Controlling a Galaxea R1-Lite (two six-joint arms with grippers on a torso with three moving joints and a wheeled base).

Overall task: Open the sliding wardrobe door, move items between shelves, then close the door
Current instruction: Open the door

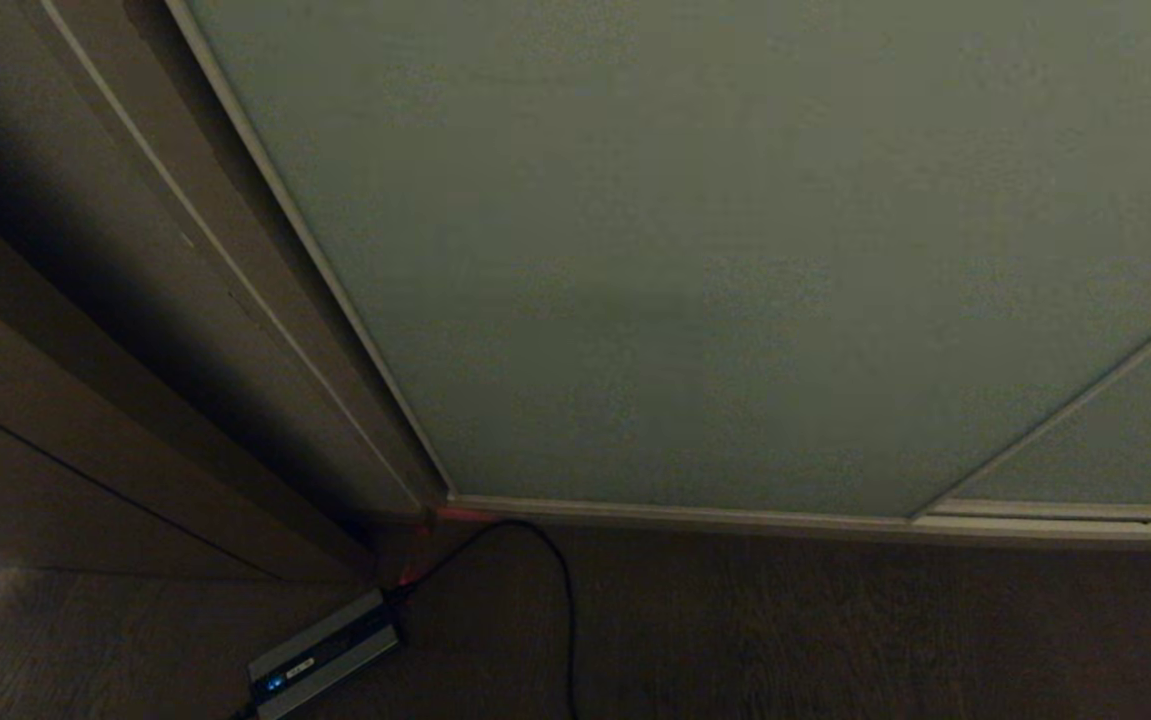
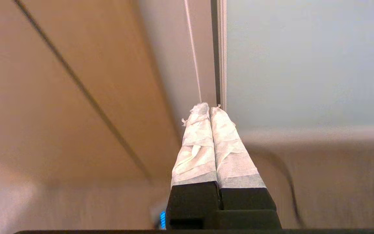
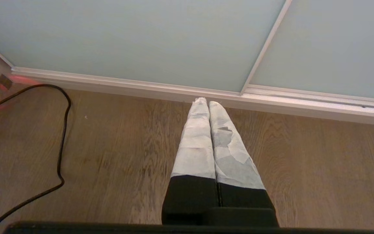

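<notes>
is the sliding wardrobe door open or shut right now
Shut: the sliding wardrobe door fills the opening, its left edge against the brown panelling, and no shelf or item shows behind it.

The sliding wardrobe door (image 1: 695,250) was a matt, smooth pale grey-green panel in a thin, satin beige frame (image 1: 675,514). Below that frame lay grained wood floor (image 3: 125,146); beside the door stood smooth brown wooden panelling (image 2: 44,97).
</notes>
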